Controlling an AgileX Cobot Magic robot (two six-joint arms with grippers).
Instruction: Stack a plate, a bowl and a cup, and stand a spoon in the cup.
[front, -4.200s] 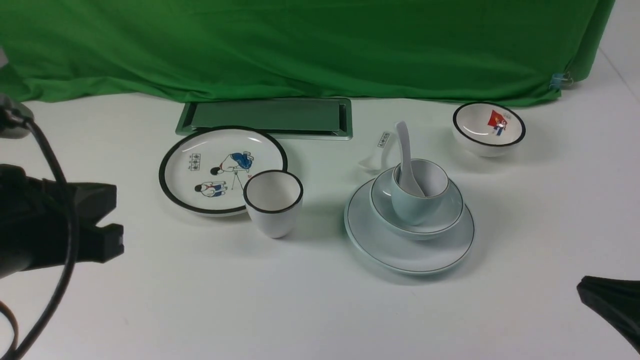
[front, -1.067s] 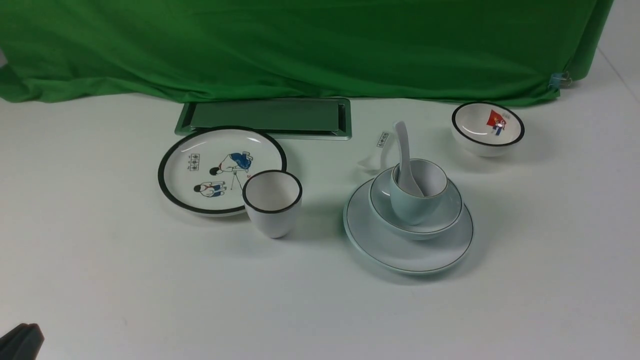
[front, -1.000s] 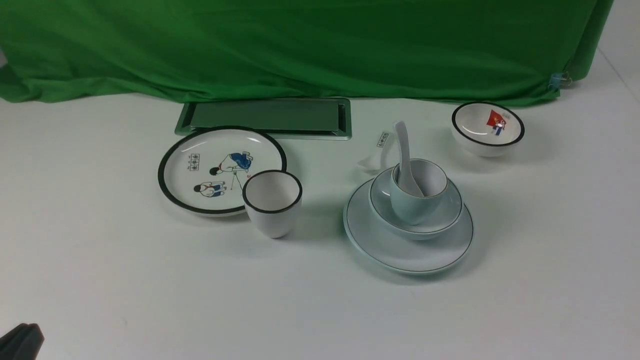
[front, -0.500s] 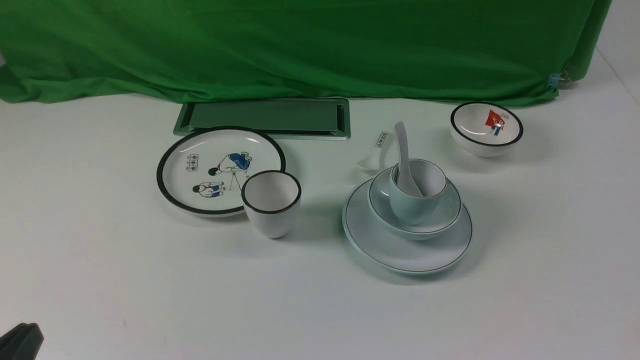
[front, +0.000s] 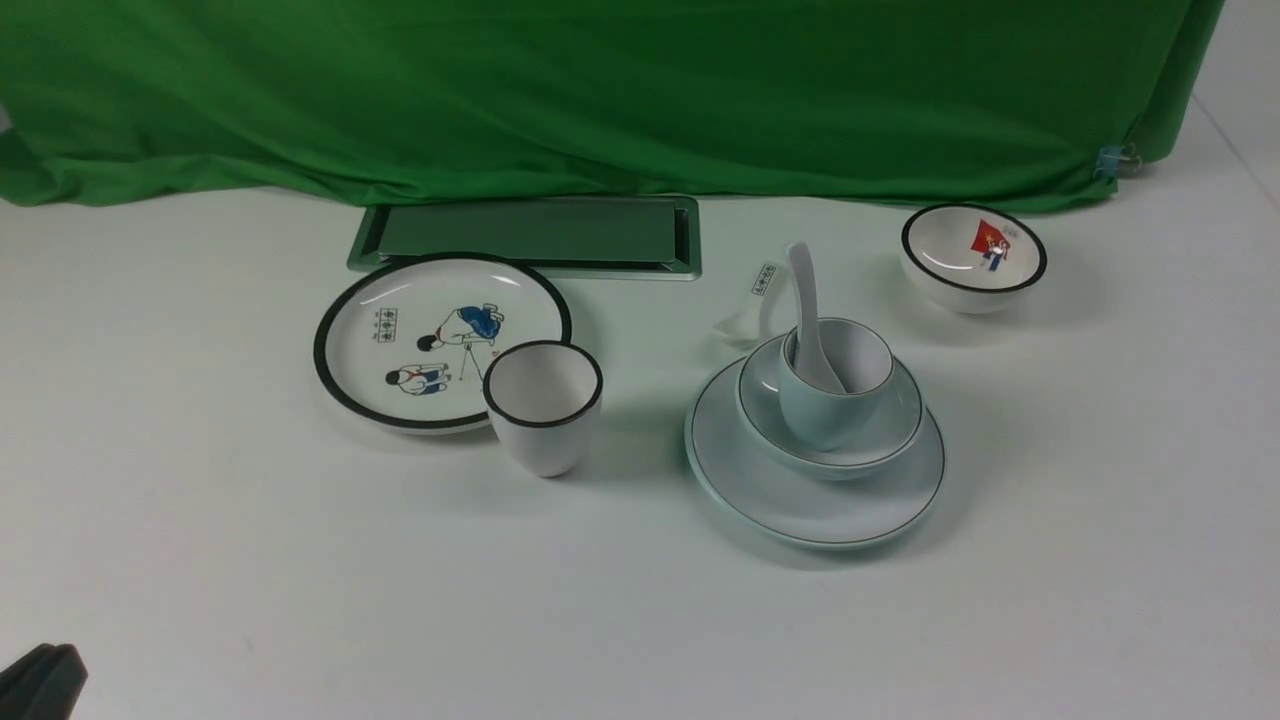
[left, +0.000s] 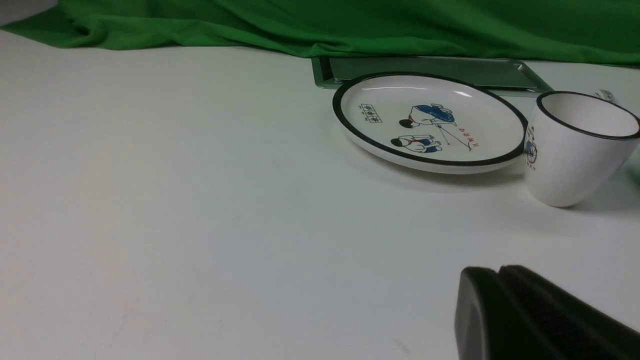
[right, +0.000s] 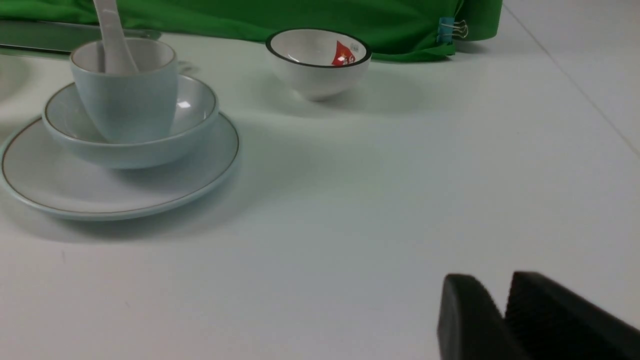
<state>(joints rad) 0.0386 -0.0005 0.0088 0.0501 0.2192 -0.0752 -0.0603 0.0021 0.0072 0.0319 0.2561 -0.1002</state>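
Pale blue-green plate (front: 760, 490), bowl (front: 890, 425), cup (front: 815, 410) stacked; glossy white ceramic spoon (front: 808, 310) stands in cup. Left gripper (left: 497, 280) jaws closed, empty; right gripper (right: 502, 295) jaws slightly parted, empty.

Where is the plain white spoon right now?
In the front view the spoon stands in the pale cup, right of centre, its handle leaning toward the green cloth. The cup sits in the bowl on the plate.

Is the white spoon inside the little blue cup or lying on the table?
Inside. The spoon stands in the cup, its handle leaning out over the rim.
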